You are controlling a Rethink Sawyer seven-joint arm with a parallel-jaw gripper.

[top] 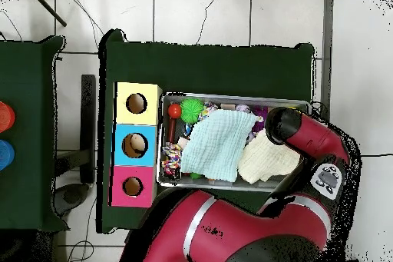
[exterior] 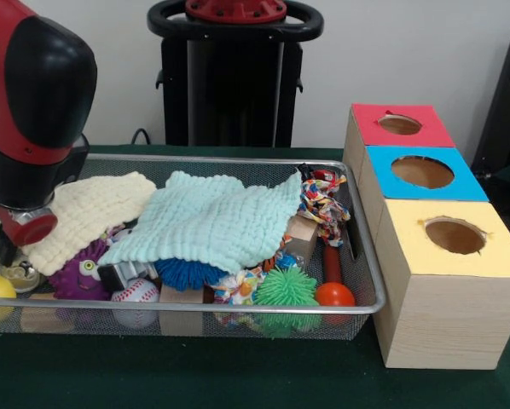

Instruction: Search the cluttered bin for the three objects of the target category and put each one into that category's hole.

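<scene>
The bin (exterior: 368, 256) looks full, cloths (exterior: 212, 217) cover the toys, the tool (exterior: 8, 256) sits at nine o'clock, its grip hidden, all three holes (exterior: 423, 172) wait.

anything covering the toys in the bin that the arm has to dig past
Yes. A mint cloth is draped over the middle of the wire bin, and a cream cloth covers toys beside it, under the arm. Only toys along the bin's front edge and near the boxes show.

Wire mesh bin (exterior: 357, 247) of toys, mint cloth (exterior: 212, 220) beside cream cloth (exterior: 89, 213), red, blue, yellow hole boxes (exterior: 434, 256) beside.
</scene>
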